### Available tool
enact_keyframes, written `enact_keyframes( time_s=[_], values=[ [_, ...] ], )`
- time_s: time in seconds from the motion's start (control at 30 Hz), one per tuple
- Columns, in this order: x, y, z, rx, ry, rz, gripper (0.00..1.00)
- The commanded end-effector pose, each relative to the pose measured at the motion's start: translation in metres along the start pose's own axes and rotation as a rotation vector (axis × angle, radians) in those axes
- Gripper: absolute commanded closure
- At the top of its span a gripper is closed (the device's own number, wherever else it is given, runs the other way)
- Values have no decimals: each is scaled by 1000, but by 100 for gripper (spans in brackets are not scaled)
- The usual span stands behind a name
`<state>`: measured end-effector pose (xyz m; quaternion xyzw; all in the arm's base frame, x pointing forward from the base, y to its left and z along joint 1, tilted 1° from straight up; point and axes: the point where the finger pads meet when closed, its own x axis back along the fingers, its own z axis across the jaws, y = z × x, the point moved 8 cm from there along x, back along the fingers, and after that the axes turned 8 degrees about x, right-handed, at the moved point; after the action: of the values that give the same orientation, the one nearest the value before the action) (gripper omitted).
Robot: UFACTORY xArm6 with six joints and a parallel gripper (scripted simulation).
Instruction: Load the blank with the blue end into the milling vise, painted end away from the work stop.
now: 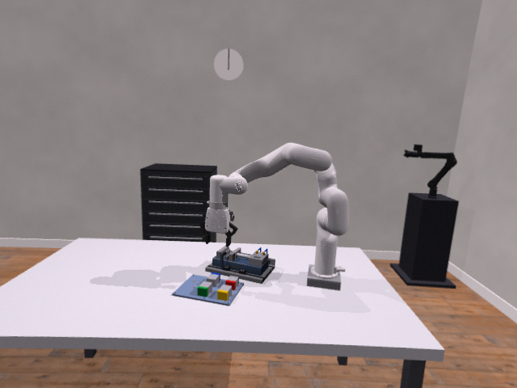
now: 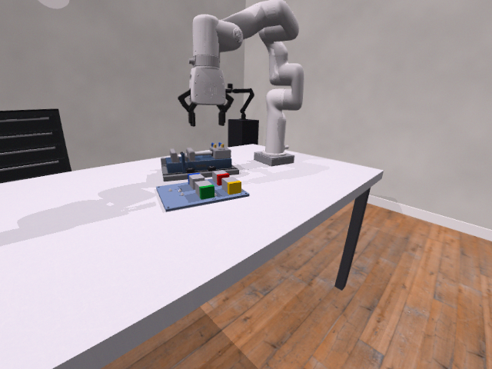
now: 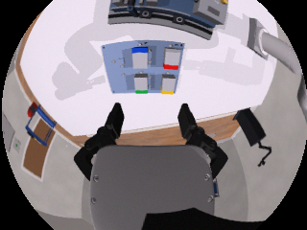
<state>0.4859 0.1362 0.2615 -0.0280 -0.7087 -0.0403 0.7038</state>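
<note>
The blank with the blue end [image 1: 213, 280] [image 2: 196, 181] [image 3: 140, 59] lies on the infeed plate [image 1: 186, 288] [image 2: 171, 201] [image 3: 113, 81], its blue end toward the vise [image 1: 240, 264] [image 2: 210, 164] [image 3: 168, 11]. In the exterior view, the fixed jaw [image 2: 173, 155] is at the vise's left end, with the dark work stop [image 2: 182, 159] beside the jaw gap. No blank shows between the jaws. My gripper [image 1: 217, 242] [image 2: 207, 124] [image 3: 151, 109] is open and empty, pointing down, high above the blanks. The low bars are hidden.
Red-ended [image 1: 230, 284] [image 2: 222, 177] [image 3: 172, 57], green-ended [image 1: 203, 291] [image 2: 206, 191] [image 3: 141, 82] and yellow-ended [image 1: 223, 294] [image 2: 233, 187] [image 3: 168, 83] blanks stand close by on the plate. The hose block [image 1: 258, 259] [image 2: 221, 152] rises at the vise's end toward the arm base.
</note>
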Motion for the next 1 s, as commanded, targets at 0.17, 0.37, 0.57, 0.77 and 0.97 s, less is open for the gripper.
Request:
enact_keyframes(
  time_s=[0.17,0.37,0.57,0.77,0.97],
  values=[
    [2,0,-1,0,-5,-2,0],
    [2,0,-1,0,-5,-2,0],
    [2,0,-1,0,-5,-2,0],
    [-16,0,-1,0,-5,-2,0],
    [-52,-2,-1,0,-5,-2,0]
  ],
)
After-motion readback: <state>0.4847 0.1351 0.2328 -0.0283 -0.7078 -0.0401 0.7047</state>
